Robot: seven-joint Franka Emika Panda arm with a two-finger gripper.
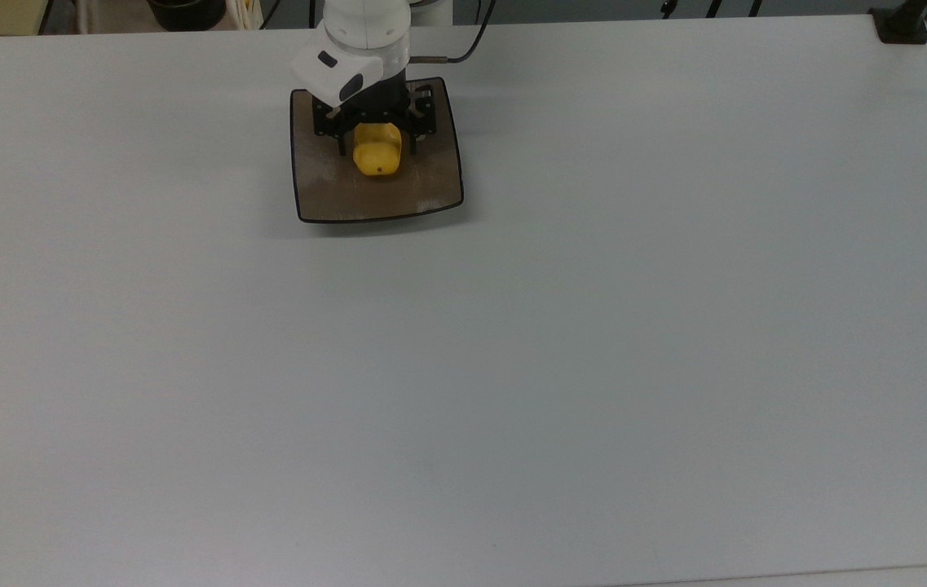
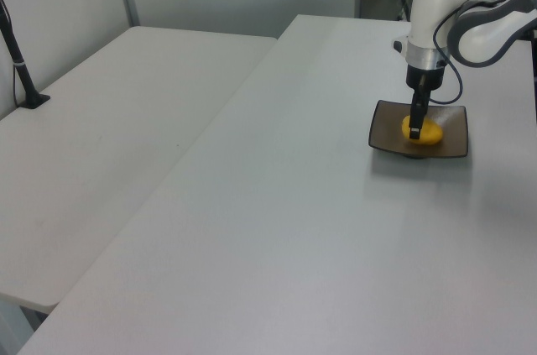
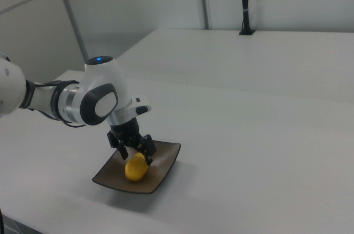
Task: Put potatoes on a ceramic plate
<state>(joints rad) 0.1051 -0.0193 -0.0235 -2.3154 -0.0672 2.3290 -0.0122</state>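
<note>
The yellow potato (image 1: 377, 156) lies on the square brown-grey ceramic plate (image 1: 381, 200), near its middle, toward the far edge in the top view. My gripper (image 1: 377, 147) points straight down over it, open, one finger on each side of the potato with a small gap. In the left view the potato (image 2: 425, 131) rests low in the plate (image 2: 386, 133) behind the gripper (image 2: 415, 124). In the right view the gripper (image 3: 134, 154) straddles the top of the potato (image 3: 136, 170) on the plate (image 3: 166, 159).
The plate stands near the far edge of a wide white table (image 1: 512, 367). A black post (image 1: 903, 24) is clamped at the top view's far right corner. A second white table (image 2: 109, 162) adjoins on the left view's left.
</note>
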